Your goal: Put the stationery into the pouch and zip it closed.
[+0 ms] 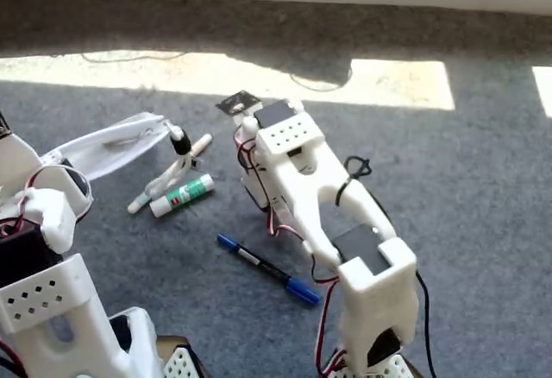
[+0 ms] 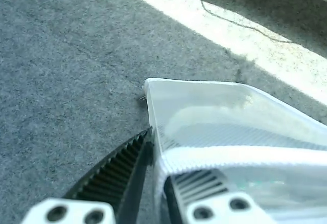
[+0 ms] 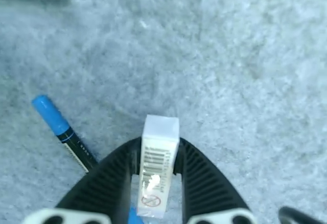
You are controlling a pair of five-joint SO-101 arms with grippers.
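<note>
Your right gripper (image 3: pixel 159 144) is clamped on the small white eraser (image 3: pixel 157 168). It grips the long sides, with one end poking out past the fingertips, just beside the blue pen (image 3: pixel 60 128) on the grey carpet (image 3: pixel 245 55). Your left gripper (image 2: pixel 158 155) is pinched shut on one edge of the clear pouch (image 2: pixel 225 127). In the high view the pouch lies stretched out at the far left, its far end close to a white pen (image 1: pixel 177 169) and the glue stick (image 1: pixel 181 195). The step in hand, as I read it, is to carry the eraser across and drop it in. Lift straight up first so the free end does not drag on the carpet or nudge the blue pen. Then travel over the glue stick and white pen rather than through them. I cannot tell whether the pouch's mouth is open, so check that before you commit. If it hangs slack, have the left arm raise its edge so the opening gapes. Lead with the eraser's free end, line its length up with the mouth and push it well inside. Only then let go, so it does not tip back out.
</note>
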